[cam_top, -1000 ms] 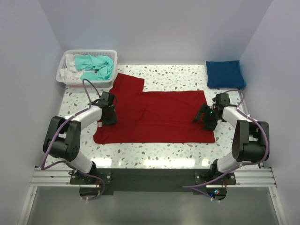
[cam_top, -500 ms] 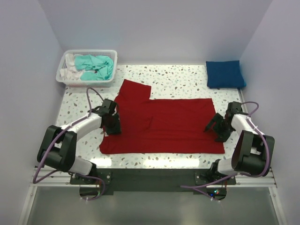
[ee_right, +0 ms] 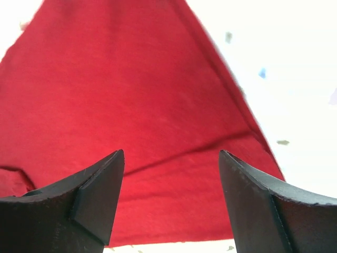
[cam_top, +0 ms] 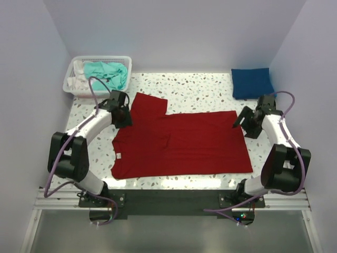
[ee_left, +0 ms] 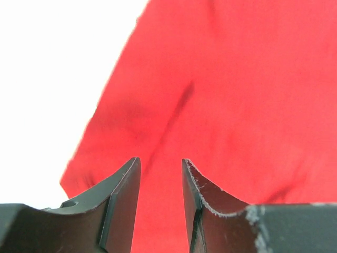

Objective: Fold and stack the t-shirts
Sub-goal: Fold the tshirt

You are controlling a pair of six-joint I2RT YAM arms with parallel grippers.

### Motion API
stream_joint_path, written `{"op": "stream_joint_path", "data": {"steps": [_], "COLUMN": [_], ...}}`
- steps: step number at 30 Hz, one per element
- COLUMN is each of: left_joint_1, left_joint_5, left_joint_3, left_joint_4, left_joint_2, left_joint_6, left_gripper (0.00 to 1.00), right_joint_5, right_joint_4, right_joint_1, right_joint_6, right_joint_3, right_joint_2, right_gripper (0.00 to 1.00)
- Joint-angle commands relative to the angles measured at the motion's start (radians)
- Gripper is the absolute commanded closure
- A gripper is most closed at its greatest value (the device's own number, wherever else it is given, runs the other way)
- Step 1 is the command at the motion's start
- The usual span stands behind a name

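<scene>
The deep red t-shirt (cam_top: pixel 184 145) lies spread flat across the middle of the table, one sleeve (cam_top: pixel 150 103) pointing to the far left. My left gripper (cam_top: pixel 124 113) hovers over the shirt's far left edge beside that sleeve, its jaws a little apart and empty; the left wrist view (ee_left: pixel 160 161) shows red cloth (ee_left: pixel 237 95) beneath it. My right gripper (cam_top: pixel 245 120) is wide open and empty over the shirt's far right corner; the right wrist view (ee_right: pixel 171 153) shows the red cloth (ee_right: pixel 131 79) below. The royal blue t-shirt (cam_top: pixel 253 83) lies folded at the far right. The teal t-shirt (cam_top: pixel 109 73) is crumpled in the basket.
The white mesh basket (cam_top: pixel 98 93) stands at the far left corner and also holds a white cloth (cam_top: pixel 79 80). Walls close the table in on the left, back and right. The speckled tabletop (cam_top: pixel 200 87) shows behind the red shirt.
The red shirt slid to the right and nearer while both grippers were down on it. Both grippers have since moved away from me to the shirt's far edge.
</scene>
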Motion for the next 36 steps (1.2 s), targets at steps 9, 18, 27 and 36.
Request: {"op": "stream_joint_path", "data": {"steps": [9,18,27,36], "left_joint_1": [0.055,0.055,0.055,0.055], "left_joint_5": [-0.152,-0.200,-0.154,-0.149], "left_joint_3": [0.284,0.298,0.257,0.246], "left_joint_4": [0.236,0.283,0.297,0.314], "left_joint_2": [0.301,0.393,0.418,0.447], "left_joint_6": [0.119,0.124,0.115,0.127], "left_gripper": [0.61,0.60,0.60,0.84], "right_joint_5": [-0.059,-0.075,-0.066,-0.043], "right_joint_4": [0.036,0.046,0.053,0.059], "right_joint_1": [0.150,0.155,0.155,0.161], "right_joint_6": [-0.057,-0.065,-0.065,-0.055], "right_joint_3": [0.111,0.095,0.091,0.156], "right_joint_2": [0.100,0.123,0.134,0.172], "right_gripper": [0.27,0.27,0.27,0.27]}}
